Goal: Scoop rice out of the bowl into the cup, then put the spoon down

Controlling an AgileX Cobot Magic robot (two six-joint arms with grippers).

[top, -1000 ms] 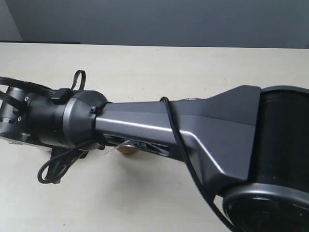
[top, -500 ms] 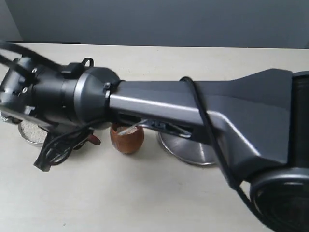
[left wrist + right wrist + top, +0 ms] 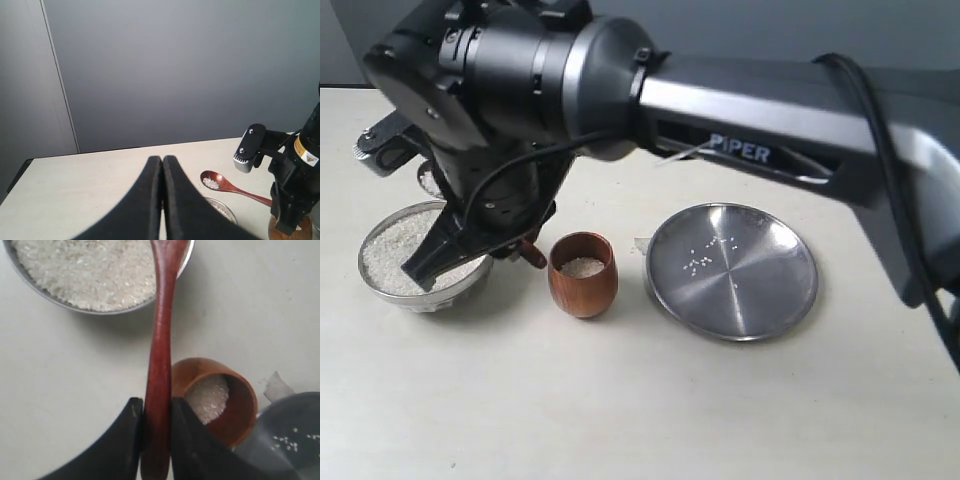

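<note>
Pressing the left jaws together on nothing, away from the cup (image 3: 582,273). Left of the cup, resting on the tabletop (image 3: 620,420): the bowl (image 3: 415,298), filled with rice (image 3: 390,245). Carrying a small load of grains in the spoon (image 3: 214,182), at the bowl's far edge, not yet above the cup. Clamping the handle between the right jaws, just beside the cup rim. Possibly risking two things: tilting the spoon and dropping grains on the tabletop left of the cup; or brushing the cup with the handle or the low jaws and tipping out the rice inside. Right of the cup, lying on the plate (image 3: 760,300): a few stray grains, hinting at easy spilling.
</note>
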